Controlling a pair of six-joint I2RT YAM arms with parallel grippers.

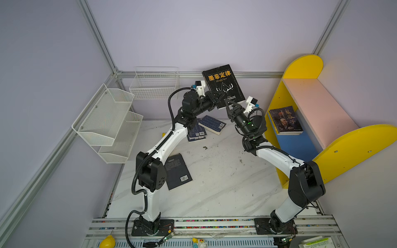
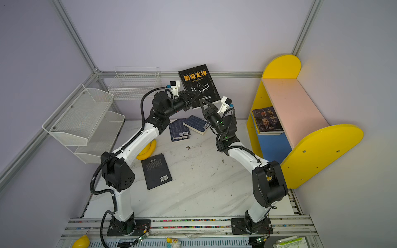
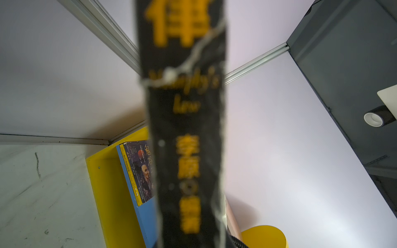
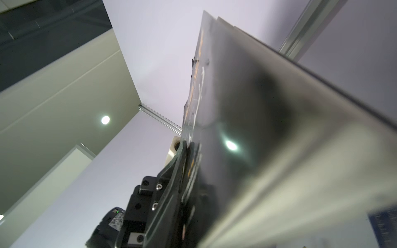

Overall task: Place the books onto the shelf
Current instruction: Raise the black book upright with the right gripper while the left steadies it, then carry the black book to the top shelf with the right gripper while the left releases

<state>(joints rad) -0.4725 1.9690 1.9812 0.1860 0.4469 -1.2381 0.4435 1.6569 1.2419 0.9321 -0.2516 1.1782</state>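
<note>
Above the far edge of the table [image 1: 219, 193], left gripper [image 1: 218, 97] clamps the black Murphy's Law book [image 1: 222, 82], right gripper [image 1: 227, 104] at its bottom edge, grip unclear; early left release risks dropping it short of shelf [image 1: 318, 103].

Glossy paperback [image 1: 223, 85], marble-look tabletop [image 1: 214, 189]

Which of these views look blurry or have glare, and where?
Left wrist view: the black paperback book with orange title is out of focus, the yellow-sided shelf behind it sharp. Right wrist view: that book's glossy cover is blurred and mirrors a lamp. Both top views: sharp.
</note>
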